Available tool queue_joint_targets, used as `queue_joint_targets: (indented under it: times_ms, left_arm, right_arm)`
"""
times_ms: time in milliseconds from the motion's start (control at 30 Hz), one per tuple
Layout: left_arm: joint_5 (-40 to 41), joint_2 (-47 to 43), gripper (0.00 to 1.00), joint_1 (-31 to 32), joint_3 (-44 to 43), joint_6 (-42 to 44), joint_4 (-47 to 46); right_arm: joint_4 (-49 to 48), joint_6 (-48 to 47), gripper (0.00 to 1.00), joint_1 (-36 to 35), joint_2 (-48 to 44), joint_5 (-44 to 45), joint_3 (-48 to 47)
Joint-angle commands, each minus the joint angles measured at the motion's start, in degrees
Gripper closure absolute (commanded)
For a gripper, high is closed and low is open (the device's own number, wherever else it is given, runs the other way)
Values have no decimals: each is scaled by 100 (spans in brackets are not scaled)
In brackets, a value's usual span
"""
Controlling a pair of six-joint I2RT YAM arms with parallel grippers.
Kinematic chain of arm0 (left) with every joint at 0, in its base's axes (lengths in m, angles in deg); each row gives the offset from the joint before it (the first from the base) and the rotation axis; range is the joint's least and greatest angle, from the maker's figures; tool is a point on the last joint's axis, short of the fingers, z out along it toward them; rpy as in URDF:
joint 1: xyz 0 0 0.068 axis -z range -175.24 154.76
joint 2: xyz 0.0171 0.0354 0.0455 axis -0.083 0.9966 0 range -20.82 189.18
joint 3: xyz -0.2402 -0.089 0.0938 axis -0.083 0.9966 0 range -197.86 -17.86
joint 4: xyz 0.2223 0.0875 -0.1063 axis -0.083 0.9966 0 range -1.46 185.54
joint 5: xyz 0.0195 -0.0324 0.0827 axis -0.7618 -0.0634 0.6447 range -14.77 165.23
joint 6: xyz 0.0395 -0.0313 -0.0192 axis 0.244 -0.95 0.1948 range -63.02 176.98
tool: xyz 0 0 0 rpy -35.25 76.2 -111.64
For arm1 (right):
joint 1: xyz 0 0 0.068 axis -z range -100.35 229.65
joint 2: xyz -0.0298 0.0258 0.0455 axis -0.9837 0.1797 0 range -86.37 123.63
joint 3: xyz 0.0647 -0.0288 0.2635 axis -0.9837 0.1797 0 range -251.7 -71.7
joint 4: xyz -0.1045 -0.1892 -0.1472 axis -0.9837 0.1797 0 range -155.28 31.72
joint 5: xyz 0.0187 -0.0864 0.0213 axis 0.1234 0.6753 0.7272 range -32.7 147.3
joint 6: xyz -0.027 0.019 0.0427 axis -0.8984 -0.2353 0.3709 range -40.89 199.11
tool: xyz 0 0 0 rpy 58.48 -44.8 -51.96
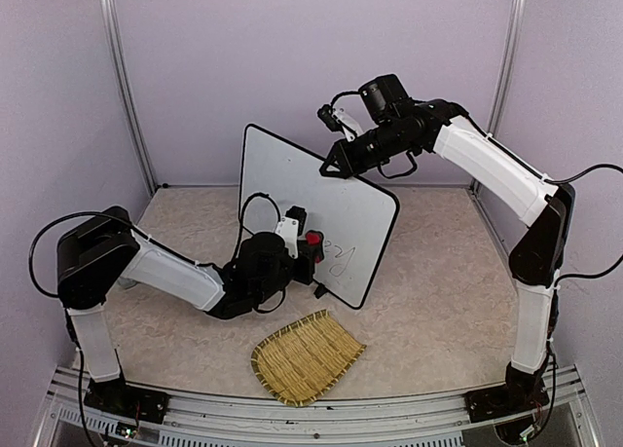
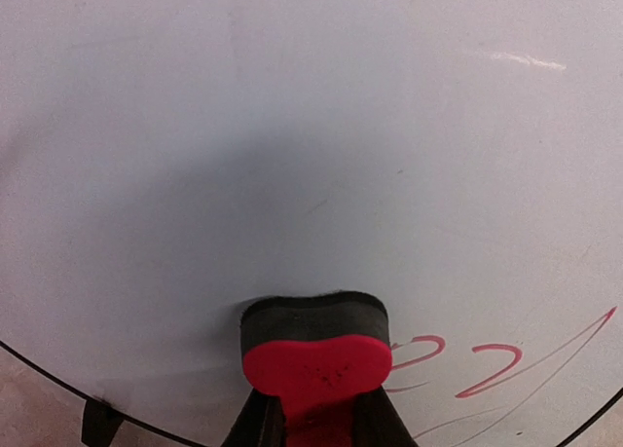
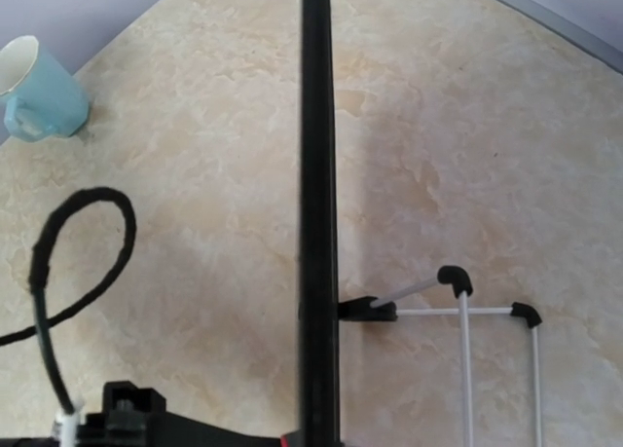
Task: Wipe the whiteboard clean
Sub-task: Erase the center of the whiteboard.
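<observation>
Two pincers are sharing this job, and the counter (image 1: 438,301) is carrying everything. Nearest, a straw mat (image 1: 307,357) is lying by the counter's near edge, apart from the work. Just beyond it the left pincer (image 1: 310,249) is clamping a red eraser (image 2: 313,364) between nearly closed fingers. The eraser's dark felt face is pressing against the whiteboard (image 1: 292,174), which is standing upright and diagonally across the middle of the counter. Red handwriting (image 2: 487,364) is sitting low on the board, just beside the eraser and toward the board's lower corner. The step in hand therefore looks like wiping those marks, and most of the surface above is already looking blank. Doing it well is likely calling for the felt to stay flat on the board and slide sideways through the strokes in overlapping passes. The pressure should be even and light enough that the board is not tipping backward or skating on its feet, and each pass should stop short of the black rim. Farthest back and highest, the right pincer (image 1: 336,165) is closing fully on the board's top rim, bracing it against that push.
</observation>
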Motion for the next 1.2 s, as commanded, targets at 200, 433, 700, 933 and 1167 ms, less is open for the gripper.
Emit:
queue_joint_targets:
  times_ms: [200, 433, 700, 933, 1167]
  left_arm:
    - [-143, -854, 80, -245, -670, 379, -534]
    - [-84, -884, 80, -312, -704, 401, -456]
    - [-91, -579, 80, -332, -323, 105, -581]
    - [-142, -261, 80, -109, -16, -114, -697]
    - [41, -5, 81, -13, 314, -327, -812]
  right_arm:
    - [586, 21, 100, -530, 554, -1066, 281]
    - [580, 29, 100, -534, 576, -1070, 255]
    - [578, 20, 100, -534, 576, -1062, 285]
    - [582, 14, 100, -539, 601, -1078, 259]
    - [581, 16, 100, -538, 550, -1061, 276]
